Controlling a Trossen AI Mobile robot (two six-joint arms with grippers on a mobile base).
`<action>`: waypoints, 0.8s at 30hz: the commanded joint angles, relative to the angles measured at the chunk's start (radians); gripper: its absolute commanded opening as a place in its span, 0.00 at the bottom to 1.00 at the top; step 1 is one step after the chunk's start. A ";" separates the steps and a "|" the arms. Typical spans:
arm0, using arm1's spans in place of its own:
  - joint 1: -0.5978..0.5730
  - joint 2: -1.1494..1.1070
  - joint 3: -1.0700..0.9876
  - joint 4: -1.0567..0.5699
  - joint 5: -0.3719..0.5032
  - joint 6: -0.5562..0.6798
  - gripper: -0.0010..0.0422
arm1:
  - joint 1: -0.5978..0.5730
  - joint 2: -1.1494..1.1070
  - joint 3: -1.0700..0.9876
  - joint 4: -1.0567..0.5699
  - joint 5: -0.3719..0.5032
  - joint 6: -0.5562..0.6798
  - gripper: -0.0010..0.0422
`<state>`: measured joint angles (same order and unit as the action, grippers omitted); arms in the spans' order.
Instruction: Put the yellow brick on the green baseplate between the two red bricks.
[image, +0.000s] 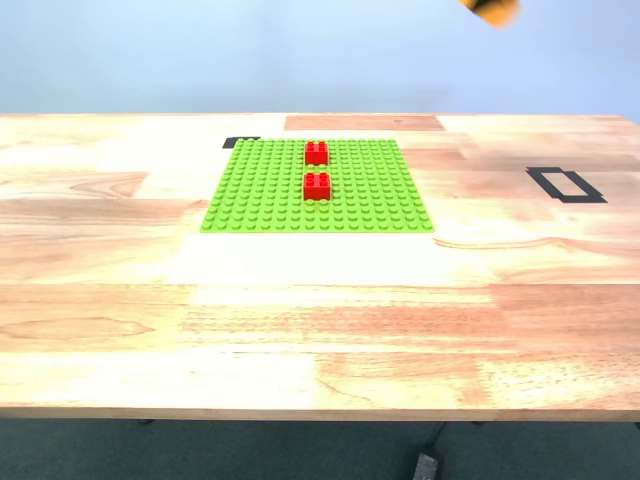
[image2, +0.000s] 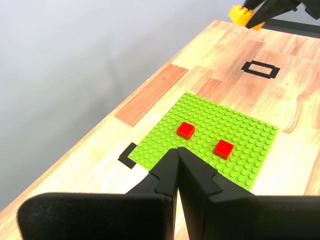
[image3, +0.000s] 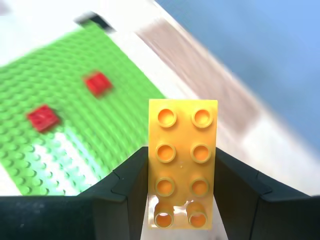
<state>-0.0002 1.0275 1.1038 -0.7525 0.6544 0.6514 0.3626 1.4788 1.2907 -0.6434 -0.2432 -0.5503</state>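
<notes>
- Second wrist view: your second claw (image3: 182, 200) is clamped on the yellow brick (image3: 182, 160), studs facing the camera, held in the air well above the tabletop (image: 320, 330).
- Exterior view: brick shows as a blur at the top edge, toward that view's right.
- Two red bricks (image: 317, 186) sit on the green baseplate (image: 260, 190), one gap between them.
- First claw (image2: 177, 155): fingers pressed together, gripping nothing, above the baseplate's edge.
</notes>
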 joint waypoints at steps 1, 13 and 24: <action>0.000 -0.001 0.001 0.004 0.000 -0.001 0.02 | 0.102 0.047 0.063 -0.012 0.028 -0.073 0.06; 0.000 -0.017 0.001 -0.001 0.000 0.000 0.02 | 0.299 0.423 0.382 -0.207 0.075 -0.290 0.06; 0.000 -0.017 0.000 -0.017 0.000 0.000 0.02 | 0.315 0.655 0.562 -0.301 0.098 -0.349 0.06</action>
<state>-0.0006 1.0096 1.1057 -0.7670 0.6544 0.6510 0.6758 2.1216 1.8507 -0.9421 -0.1448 -0.8951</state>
